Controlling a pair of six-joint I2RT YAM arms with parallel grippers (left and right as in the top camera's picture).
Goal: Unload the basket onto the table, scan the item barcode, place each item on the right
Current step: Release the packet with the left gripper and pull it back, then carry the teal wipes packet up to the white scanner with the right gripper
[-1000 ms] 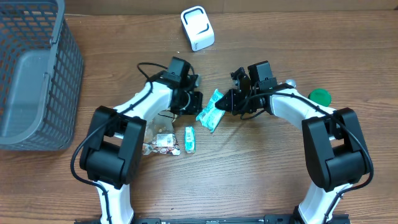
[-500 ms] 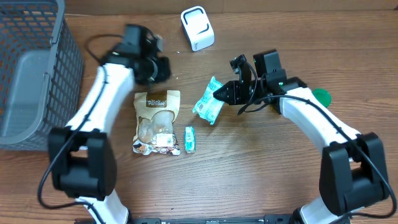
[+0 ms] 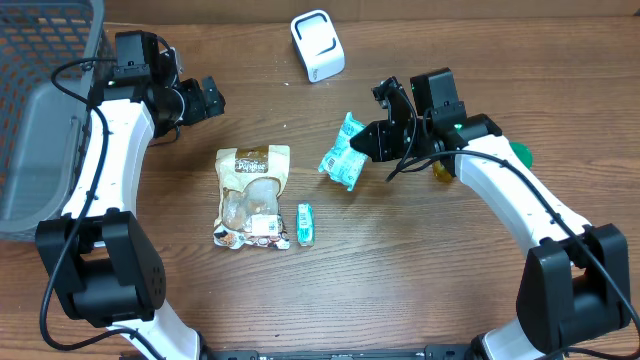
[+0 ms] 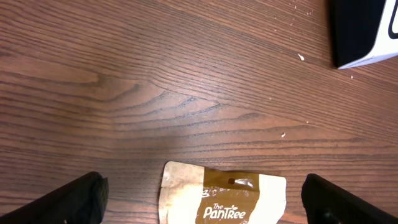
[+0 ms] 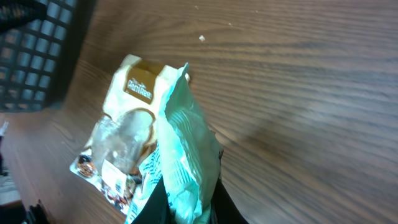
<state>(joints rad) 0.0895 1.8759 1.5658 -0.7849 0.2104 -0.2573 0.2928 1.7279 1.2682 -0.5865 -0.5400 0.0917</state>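
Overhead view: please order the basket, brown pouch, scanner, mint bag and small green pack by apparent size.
1. Basket
2. Brown pouch
3. Scanner and mint bag: they look alike, and the bag seems lifted nearer the camera, so I leave them unranked.
4. Small green pack

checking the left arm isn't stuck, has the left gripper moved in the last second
Yes. In the overhead view the left gripper has swung up and left, ending close to the basket.
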